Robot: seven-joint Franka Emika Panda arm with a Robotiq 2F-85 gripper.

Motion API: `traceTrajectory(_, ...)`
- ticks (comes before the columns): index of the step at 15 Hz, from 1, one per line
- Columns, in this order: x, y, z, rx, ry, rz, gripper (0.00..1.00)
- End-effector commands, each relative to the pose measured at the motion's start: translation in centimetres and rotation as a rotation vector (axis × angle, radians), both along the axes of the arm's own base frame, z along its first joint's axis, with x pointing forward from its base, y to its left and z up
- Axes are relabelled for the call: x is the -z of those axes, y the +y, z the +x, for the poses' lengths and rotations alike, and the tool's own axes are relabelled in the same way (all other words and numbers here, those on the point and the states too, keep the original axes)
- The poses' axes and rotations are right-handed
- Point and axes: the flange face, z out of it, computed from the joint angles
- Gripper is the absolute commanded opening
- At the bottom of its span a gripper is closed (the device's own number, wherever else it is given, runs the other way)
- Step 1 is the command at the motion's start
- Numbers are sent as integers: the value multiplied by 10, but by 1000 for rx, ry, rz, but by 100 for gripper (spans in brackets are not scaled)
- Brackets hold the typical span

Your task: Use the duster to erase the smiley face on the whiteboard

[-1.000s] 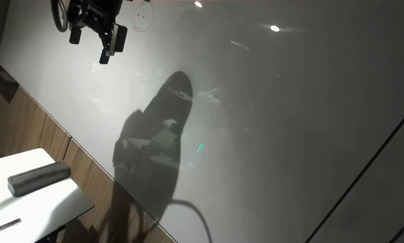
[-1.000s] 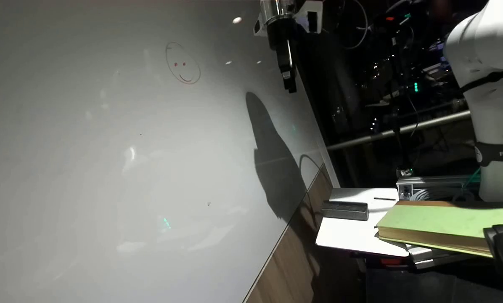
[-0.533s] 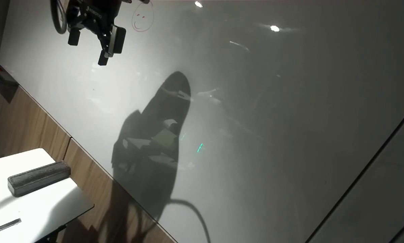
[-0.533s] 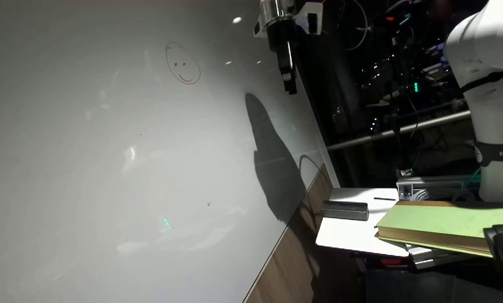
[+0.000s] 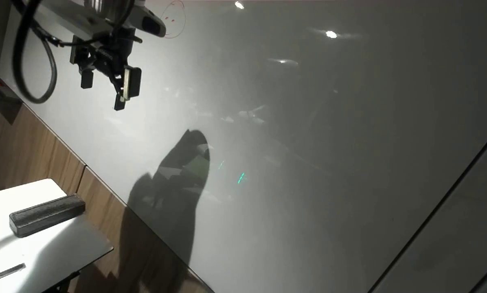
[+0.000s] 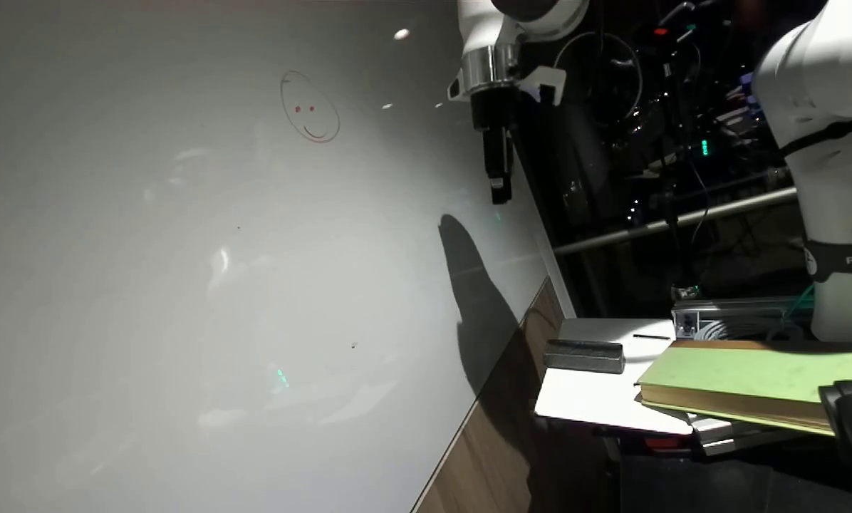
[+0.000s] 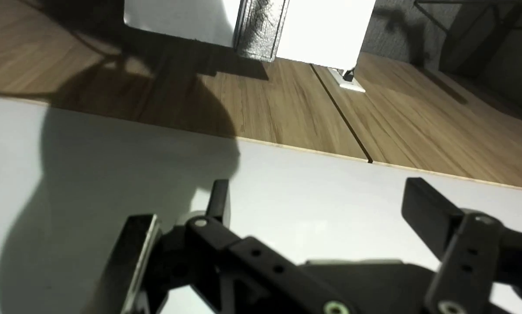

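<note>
The duster (image 5: 47, 216) is a dark grey block lying on a small white table (image 5: 82, 240). It also shows on the table in an exterior view (image 6: 584, 358) and at the top of the wrist view (image 7: 261, 32). The whiteboard (image 6: 184, 306) is the big glossy panel. A red smiley face (image 6: 312, 109) is drawn high on it; the arm partly covers the face in an exterior view (image 5: 173, 20). My gripper (image 5: 103, 92) is open and empty, fingers pointing down, above and apart from the duster. In the wrist view the gripper (image 7: 320, 200) has its fingers wide apart.
A wooden strip (image 5: 56, 150) runs along the board's lower edge. A green book (image 6: 754, 370) lies beside the duster's table. A dark holder with a red item (image 5: 1, 90) sits at the board's edge. A cable loop (image 5: 17, 65) hangs from the arm. The robot's white base (image 6: 839, 214) stands nearby.
My gripper has moved down in both exterior views, closer to the table, and its shadow moved down too. It stays open. The duster and the smiley face have not changed.
</note>
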Motion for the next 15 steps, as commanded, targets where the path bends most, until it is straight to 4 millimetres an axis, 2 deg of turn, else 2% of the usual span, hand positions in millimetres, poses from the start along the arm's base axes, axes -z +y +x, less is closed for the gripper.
traceTrajectory(1, 45, -9, -15, 60, 16, -33, 100)
traceTrajectory(2, 57, -11, -18, 70, 26, -39, 100)
traceTrajectory(3, 57, -13, -3, 77, 44, -40, 100)
traceTrajectory(4, 68, -12, -5, 82, 57, -40, 100)
traceTrajectory(8, 102, 4, 2, 75, 121, -43, 100)
traceTrajectory(15, 182, 26, 18, 88, 193, -89, 100)
